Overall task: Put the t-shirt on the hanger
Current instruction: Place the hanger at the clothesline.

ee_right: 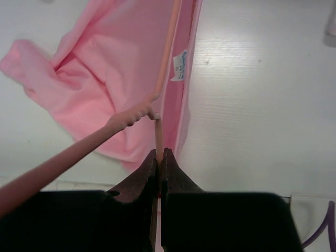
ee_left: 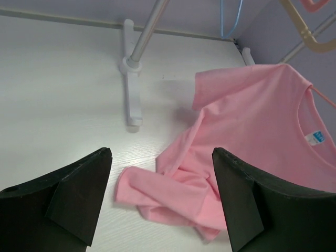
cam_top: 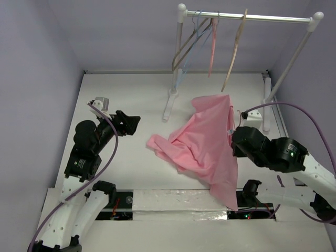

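Jaws of the left gripper [cam_top: 129,124] are seen apart from above, well clear of the t-shirt [cam_top: 207,142], which is half raised, half crumpled on the table [cam_top: 126,168]. From the left wrist, the t-shirt is framed between spread fingers [ee_left: 79,189]. From the right wrist, the right gripper [ee_right: 159,154] is seen clamped on the hanger [ee_right: 164,68], which runs into the collar.
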`<action>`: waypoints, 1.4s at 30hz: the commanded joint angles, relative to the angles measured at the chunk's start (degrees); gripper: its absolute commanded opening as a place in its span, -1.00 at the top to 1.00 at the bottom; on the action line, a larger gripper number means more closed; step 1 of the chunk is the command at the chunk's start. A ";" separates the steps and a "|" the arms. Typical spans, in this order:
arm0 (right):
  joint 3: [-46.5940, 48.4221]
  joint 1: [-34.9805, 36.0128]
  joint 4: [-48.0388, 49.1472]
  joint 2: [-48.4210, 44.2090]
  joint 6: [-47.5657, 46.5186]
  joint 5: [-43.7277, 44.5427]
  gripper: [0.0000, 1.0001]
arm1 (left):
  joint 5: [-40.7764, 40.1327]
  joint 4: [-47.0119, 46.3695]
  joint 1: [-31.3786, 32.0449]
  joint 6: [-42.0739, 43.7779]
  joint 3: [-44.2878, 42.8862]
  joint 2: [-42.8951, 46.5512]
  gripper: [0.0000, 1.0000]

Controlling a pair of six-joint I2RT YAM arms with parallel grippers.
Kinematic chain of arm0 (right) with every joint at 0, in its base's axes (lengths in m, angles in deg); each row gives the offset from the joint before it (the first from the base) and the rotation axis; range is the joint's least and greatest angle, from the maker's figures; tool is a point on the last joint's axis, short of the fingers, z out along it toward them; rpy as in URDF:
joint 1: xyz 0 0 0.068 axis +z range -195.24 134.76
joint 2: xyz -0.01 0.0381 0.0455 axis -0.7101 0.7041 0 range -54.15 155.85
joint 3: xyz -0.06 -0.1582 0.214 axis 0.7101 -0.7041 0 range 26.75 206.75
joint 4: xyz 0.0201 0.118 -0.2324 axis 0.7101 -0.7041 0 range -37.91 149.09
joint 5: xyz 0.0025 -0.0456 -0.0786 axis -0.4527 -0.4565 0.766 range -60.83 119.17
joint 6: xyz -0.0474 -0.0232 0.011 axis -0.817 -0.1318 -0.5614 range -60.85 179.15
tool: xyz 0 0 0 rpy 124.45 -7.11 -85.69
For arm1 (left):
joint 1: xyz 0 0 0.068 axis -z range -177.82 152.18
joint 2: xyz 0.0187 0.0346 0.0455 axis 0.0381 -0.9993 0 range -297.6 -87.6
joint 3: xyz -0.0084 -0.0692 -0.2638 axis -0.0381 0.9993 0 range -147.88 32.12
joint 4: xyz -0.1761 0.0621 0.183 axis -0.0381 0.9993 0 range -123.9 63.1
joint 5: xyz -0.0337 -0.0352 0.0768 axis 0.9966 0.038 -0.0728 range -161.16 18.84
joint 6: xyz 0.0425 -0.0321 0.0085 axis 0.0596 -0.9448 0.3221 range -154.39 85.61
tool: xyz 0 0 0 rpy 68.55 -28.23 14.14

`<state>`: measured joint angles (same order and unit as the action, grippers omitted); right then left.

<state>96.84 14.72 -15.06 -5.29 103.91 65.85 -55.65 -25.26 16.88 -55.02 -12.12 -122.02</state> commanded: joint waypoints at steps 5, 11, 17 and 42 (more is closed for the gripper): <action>2.16 -26.04 13.28 3.95 -19.64 -4.58 1.00 | 2.60 -0.91 0.24 3.13 2.15 3.04 -0.54; 7.34 -40.53 26.58 10.01 -31.29 -15.94 1.00 | 1.81 0.50 0.24 4.10 2.76 4.97 -0.67; 15.86 -49.49 32.39 15.56 -33.59 -21.91 1.00 | 1.89 0.93 0.24 4.27 3.12 6.55 -0.78; 46.27 -67.34 35.48 38.13 -36.75 -43.72 1.00 | 4.62 0.41 3.05 4.27 3.56 7.70 -0.89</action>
<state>137.60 -50.87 17.94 31.01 68.30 24.72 -51.87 -22.90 19.16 -51.30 -8.72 -113.80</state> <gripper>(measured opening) 0.049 0.946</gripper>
